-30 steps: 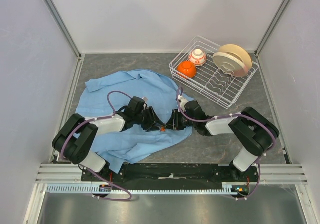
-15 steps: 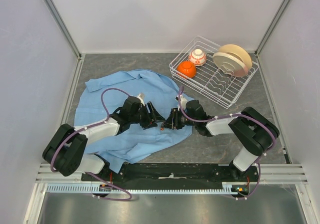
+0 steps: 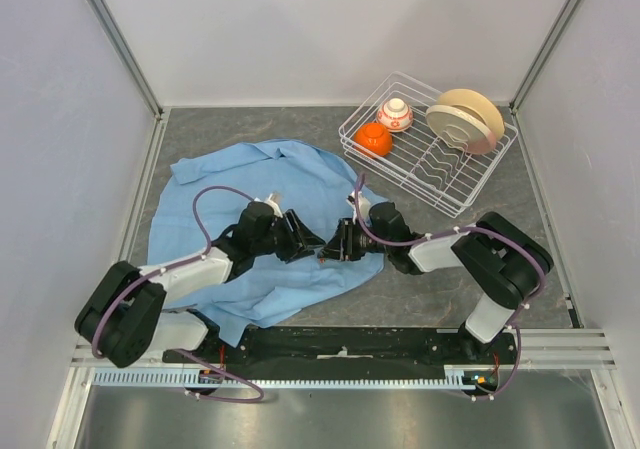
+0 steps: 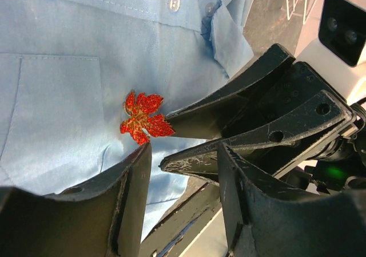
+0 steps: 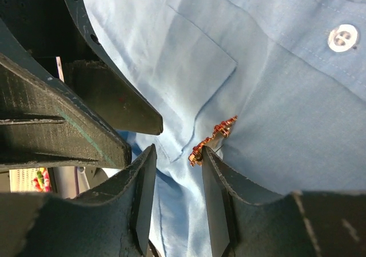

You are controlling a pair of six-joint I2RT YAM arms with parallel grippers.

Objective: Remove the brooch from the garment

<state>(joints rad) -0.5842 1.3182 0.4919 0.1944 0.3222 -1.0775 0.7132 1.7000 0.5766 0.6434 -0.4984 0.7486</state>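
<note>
Facing the left gripper, brooch (image 4: 143, 118) tipped up on edge on garment (image 4: 63, 62)

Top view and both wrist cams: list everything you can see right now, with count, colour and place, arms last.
garment: 1, light blue, spread over the left and middle of the table, under both grippers
brooch: 1, orange-red, pinned on the garment beside the chest pocket, between the two grippers
dish rack: 1, white wire, far right corner of the table
orange bowl: 1, orange, left end of the dish rack
small bowl: 1, white with red pattern, in the dish rack behind the orange bowl
tan dishes: apparently 2, beige, standing on edge at the rack's far right
table: 1, mottled grey
left gripper: 1, black, open, tips at the brooch
right gripper: 1, black, open, tips astride the brooch
</note>
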